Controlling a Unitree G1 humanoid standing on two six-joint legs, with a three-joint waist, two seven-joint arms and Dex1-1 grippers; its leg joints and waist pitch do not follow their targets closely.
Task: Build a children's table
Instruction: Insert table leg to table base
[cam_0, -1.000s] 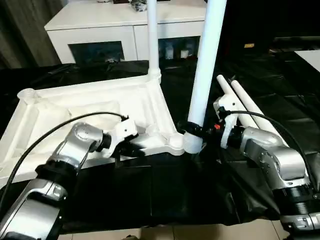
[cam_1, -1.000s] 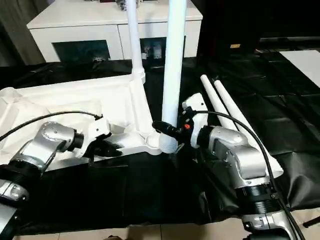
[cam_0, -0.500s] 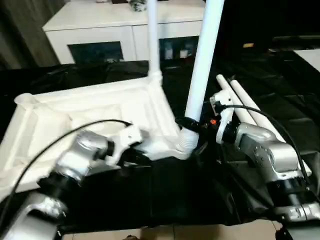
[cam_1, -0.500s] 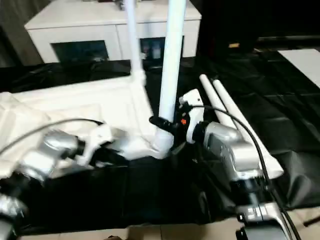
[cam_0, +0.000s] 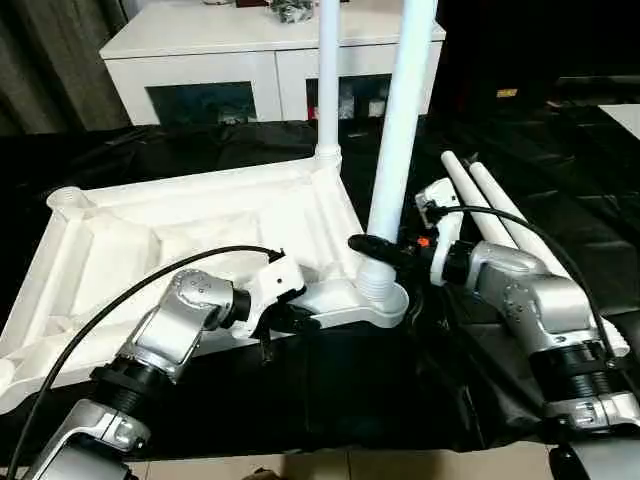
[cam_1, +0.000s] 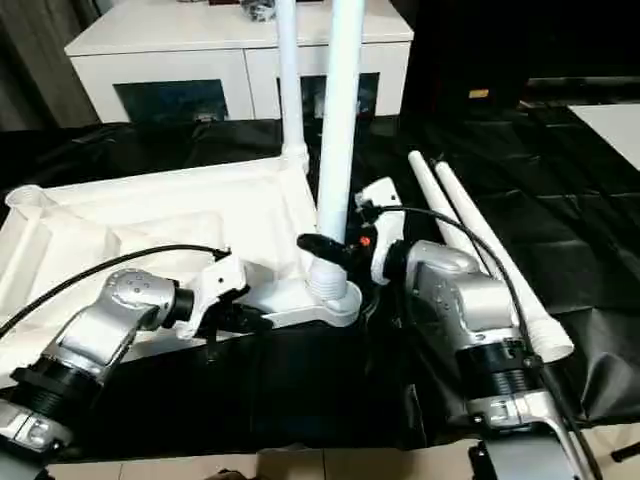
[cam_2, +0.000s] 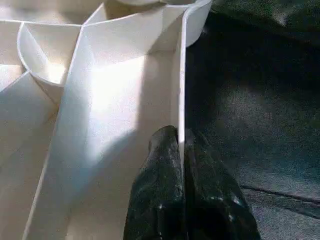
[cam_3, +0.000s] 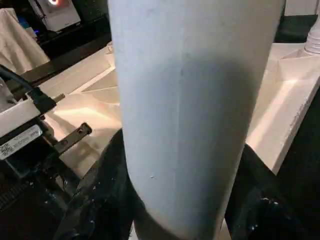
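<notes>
The children's table lies upside down: a white tabletop (cam_0: 180, 225) with a raised rim on the black cover. One white leg (cam_0: 328, 80) stands upright in the far right corner socket. A second leg (cam_0: 400, 120) rises from the near right corner socket (cam_0: 385, 300). My right gripper (cam_0: 375, 250) is shut on it just above the socket, and the leg (cam_3: 195, 100) sits between the black fingers (cam_3: 100, 190). My left gripper (cam_2: 181, 145) is shut on the tabletop's thin front rim (cam_2: 181, 90), close to that corner. Two loose legs (cam_0: 500, 215) lie to the right.
A white cabinet (cam_0: 230, 50) with dark glass doors stands behind the black-covered work table (cam_0: 560, 150). A black cable (cam_0: 120, 290) loops over my left forearm. The table's front edge runs just below both arms.
The whole picture has shifted with the head camera. My left fingers have closed a little tighter on the rim. The right gripper keeps its hold on the leg at the corner socket.
</notes>
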